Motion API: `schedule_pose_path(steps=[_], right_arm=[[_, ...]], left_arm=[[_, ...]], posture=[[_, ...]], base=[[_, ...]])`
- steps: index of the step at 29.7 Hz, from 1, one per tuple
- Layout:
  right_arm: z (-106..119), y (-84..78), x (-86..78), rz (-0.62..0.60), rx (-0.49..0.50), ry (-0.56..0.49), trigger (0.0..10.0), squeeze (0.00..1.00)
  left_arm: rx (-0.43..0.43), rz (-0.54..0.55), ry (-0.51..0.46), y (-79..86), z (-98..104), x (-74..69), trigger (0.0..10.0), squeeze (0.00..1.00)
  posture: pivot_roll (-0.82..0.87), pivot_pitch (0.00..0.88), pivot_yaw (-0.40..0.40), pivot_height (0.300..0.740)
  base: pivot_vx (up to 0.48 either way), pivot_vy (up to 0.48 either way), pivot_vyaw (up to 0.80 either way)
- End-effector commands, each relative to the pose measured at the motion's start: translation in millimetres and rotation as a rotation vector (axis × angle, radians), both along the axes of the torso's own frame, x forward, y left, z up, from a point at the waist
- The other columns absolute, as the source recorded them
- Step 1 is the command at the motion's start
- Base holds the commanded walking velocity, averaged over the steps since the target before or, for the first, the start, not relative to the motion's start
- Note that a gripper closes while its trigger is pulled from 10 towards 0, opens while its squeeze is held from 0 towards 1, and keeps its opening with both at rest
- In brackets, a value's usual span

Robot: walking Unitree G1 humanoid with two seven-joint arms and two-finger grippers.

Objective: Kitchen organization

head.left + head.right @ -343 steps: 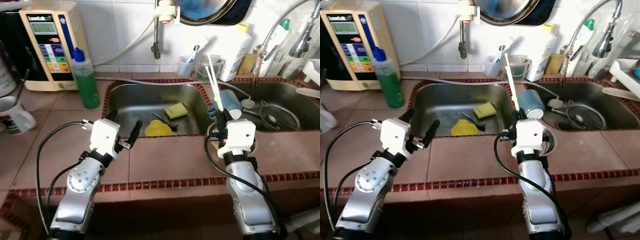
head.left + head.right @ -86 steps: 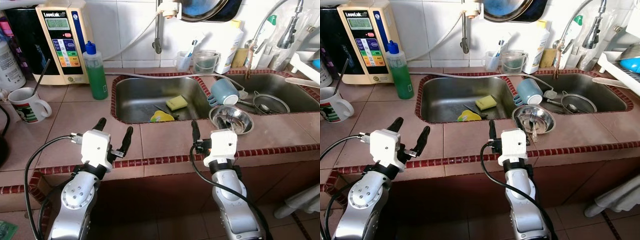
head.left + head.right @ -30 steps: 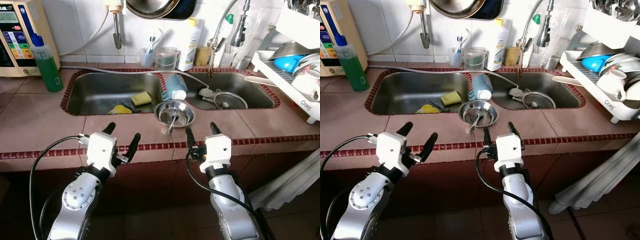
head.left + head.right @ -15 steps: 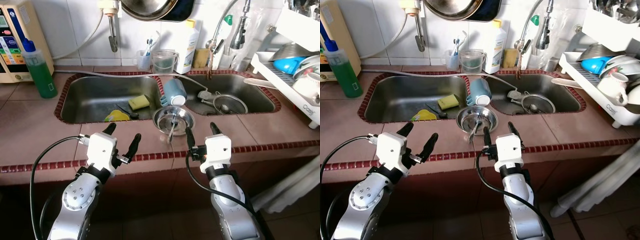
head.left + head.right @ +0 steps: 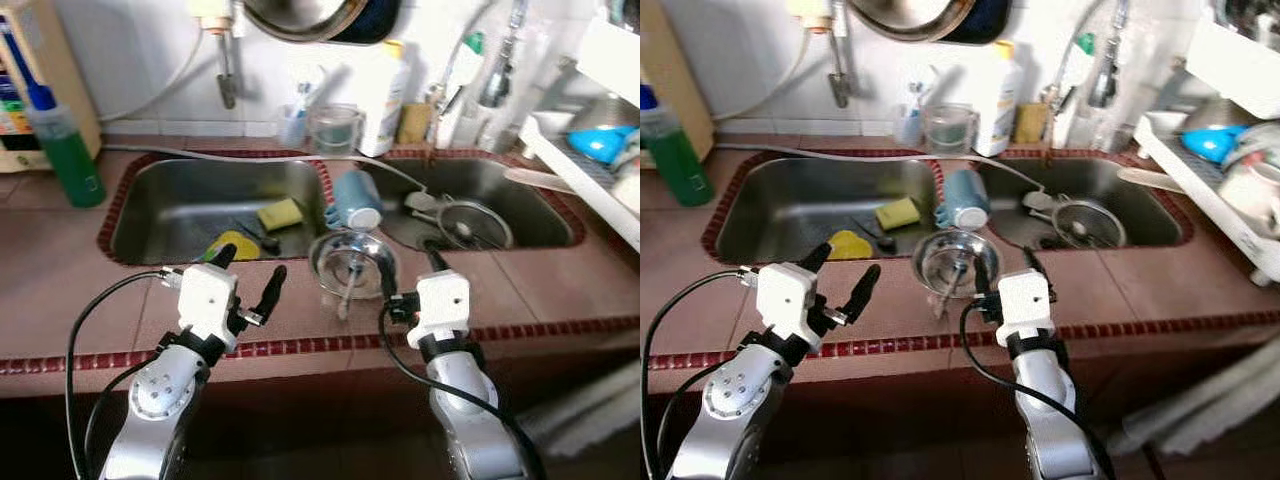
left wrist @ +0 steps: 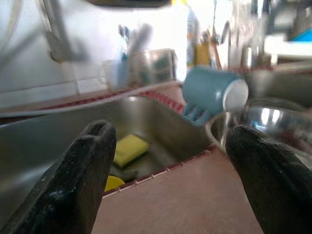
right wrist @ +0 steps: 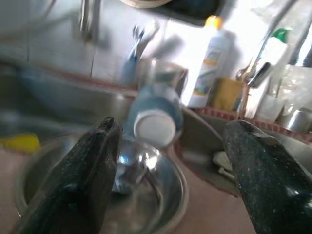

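So the robot moves in closer to the counter over the last half second, and the steel bowl (image 5: 352,262) with a utensil in it now sits just ahead of the right gripper (image 5: 408,277), which is spread wide and holding nothing. The left gripper (image 5: 246,272) is also spread and empty over the tile, in front of the left sink (image 5: 180,215). The blue mug (image 5: 356,198) lies tipped on the divider, touching the bowl's far rim. Looks like the bowl is the next pick, probably headed for the rack (image 5: 1200,185) on the right.
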State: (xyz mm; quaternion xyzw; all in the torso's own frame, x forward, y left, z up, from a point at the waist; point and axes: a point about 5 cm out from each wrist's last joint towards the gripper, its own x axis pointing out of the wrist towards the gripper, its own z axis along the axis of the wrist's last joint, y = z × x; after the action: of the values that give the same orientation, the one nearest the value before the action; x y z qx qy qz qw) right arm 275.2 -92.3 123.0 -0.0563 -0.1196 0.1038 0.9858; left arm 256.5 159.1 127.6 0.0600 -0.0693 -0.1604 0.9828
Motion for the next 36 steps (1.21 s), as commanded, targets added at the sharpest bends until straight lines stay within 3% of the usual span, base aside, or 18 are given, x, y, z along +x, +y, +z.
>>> schedule_pose_path(steps=[1, 11, 24, 30, 36], right_arm=[[-2.4, -19.4, -0.5, -0.060, -0.021, 0.008, 10.0, 0.00], [-0.8, -19.7, 0.4, -0.062, -0.015, 0.007, 10.0, 0.00], [4.5, -18.7, 9.8, -0.066, -0.010, -0.002, 10.0, 0.00], [-13.5, -8.5, 9.7, 0.021, -0.088, 0.086, 10.0, 0.00], [-13.5, -4.3, 9.3, 0.086, -0.093, 0.088, 10.0, 0.00]], left_arm=[[-0.010, -0.044, -0.027, -15.1, 6.5, 2.4, 10.0, 0.00], [-0.024, -0.069, -0.034, -17.2, 8.2, 1.6, 10.0, 0.00], [0.115, -0.252, -0.073, -30.1, 13.2, -8.5, 10.0, 0.00], [0.125, -0.281, -0.066, -34.8, 10.5, -11.4, 10.0, 0.00], [0.117, -0.302, -0.063, -39.9, 8.4, -17.6, 10.0, 0.00]], posture=[[-0.09, 0.000, -0.058, 0.740], [-0.09, 0.000, -0.061, 0.740], [-0.09, 0.000, -0.048, 0.740], [-0.10, 0.000, -0.038, 0.740], [-0.10, 0.000, -0.041, 0.740]], base=[[0.000, 0.000, 0.00], [0.000, 0.000, 0.00], [0.000, 0.000, 0.00], [0.000, 0.000, 0.00], [0.000, 0.000, 0.00]])
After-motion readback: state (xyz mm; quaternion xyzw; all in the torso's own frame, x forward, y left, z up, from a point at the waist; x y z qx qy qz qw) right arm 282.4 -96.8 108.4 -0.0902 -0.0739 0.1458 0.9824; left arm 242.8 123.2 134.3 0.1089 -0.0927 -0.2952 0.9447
